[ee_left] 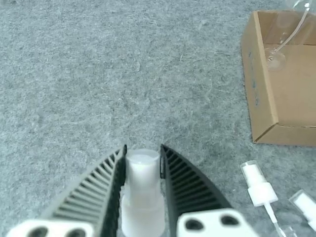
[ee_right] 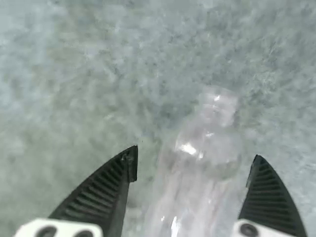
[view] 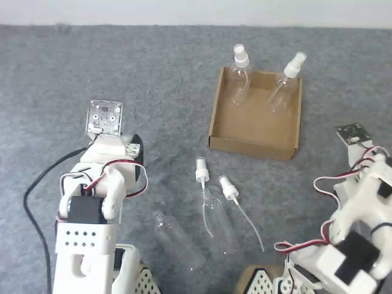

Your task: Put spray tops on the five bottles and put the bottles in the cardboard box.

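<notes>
My left gripper point(ee_left: 142, 148) is shut on a white spray top point(ee_left: 143, 192) above the grey carpet. My right gripper point(ee_right: 195, 155) is open, and a clear uncapped bottle point(ee_right: 210, 143) lies between its spread fingers. The cardboard box point(view: 245, 131) holds two bottles with spray tops, one at the left point(view: 240, 76) and one at the right point(view: 285, 86). In front of the box lie an uncapped bottle point(view: 177, 239), a bottle point(view: 214, 220) with a spray top point(view: 201, 170) in its neck, and a loose spray top point(view: 229, 188) with a long tube.
Grey carpet point(view: 147, 73) covers the table. The left arm point(view: 104, 165) stands at the front left with a black cable point(view: 37, 190) beside it. At the front right is the right arm point(view: 361, 233), with loose wires. The box corner point(ee_left: 261, 133) lies to the right of the left gripper.
</notes>
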You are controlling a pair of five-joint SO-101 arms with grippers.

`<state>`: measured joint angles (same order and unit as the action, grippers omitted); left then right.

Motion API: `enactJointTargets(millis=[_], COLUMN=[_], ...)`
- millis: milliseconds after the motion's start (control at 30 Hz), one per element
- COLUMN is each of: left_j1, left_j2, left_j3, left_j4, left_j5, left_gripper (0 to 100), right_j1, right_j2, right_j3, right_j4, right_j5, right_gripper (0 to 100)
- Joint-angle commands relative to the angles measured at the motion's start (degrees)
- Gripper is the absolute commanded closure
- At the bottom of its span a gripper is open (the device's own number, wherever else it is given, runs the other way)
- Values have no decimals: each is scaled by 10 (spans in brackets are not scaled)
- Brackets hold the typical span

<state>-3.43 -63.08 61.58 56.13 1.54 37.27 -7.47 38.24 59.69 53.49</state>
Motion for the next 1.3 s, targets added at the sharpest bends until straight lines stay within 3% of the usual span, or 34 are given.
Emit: enactJointTargets(millis=[0,133,333,467,533,633,833,1000,1167,1267], left_j1=[-2,-3,-3,-3,-2,-4,-4,-4,1,1], left_j2=[-13,-13,-13,-13,-13,-17,-12,-12,-11,-11], left_j3=[-5,-5,-5,-5,-9,-31,-172,-333,-410,-449], left_j4=[-14,-15,-15,-16,-16,-13,47,120,122,125], left_j5=[-4,-4,-4,-3,-2,-3,-4,-4,-4,-1], left_gripper=[988,988,988,988,988,988,988,988,988,988], right_j1=[8,8,7,-7,-42,-132,-405,-609,-765,-819], right_j2=[19,40,32,-26,-80,-185,-394,-427,-403,-394], right_j3=[-4,-4,-17,-63,-92,-117,-115,-114,-54,20], right_j4=[-58,-59,-56,-8,36,87,119,109,0,-114], right_j5=[-23,-22,-18,-32,-75,-145,-291,-400,-429,-430], right_gripper=[708,741,987,992,993,993,993,993,993,993])
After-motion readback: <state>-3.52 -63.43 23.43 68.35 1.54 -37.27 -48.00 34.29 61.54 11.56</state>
